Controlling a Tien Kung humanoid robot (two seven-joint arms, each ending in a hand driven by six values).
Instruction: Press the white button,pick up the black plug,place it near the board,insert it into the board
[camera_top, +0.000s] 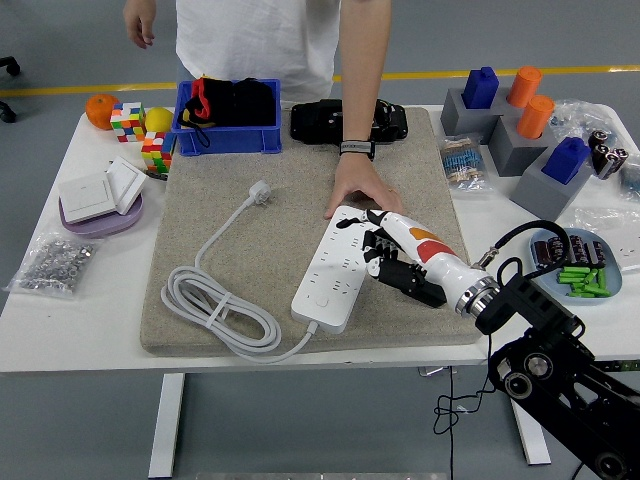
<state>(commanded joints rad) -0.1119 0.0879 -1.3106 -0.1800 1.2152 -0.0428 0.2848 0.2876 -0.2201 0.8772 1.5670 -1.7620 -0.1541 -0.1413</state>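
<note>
A white power strip (343, 262) lies slantwise on the grey felt mat (250, 150), with its white button (322, 298) at the near end. My right hand (392, 258), white-backed with black joints, hovers at the strip's right edge. It covers the spot where the black plug lay, so the plug is hidden under it. A black cable (520, 236) loops up beside my wrist. A person's hand (362, 190) rests flat on the strip's far end. My left arm does not show.
The strip's white cord (215, 312) coils at the mat's front left and ends in a white plug (260, 190). On the mat's far edge stand a blue bin (228, 112) and a black device (348, 120). A plate of batteries (577, 265) sits right.
</note>
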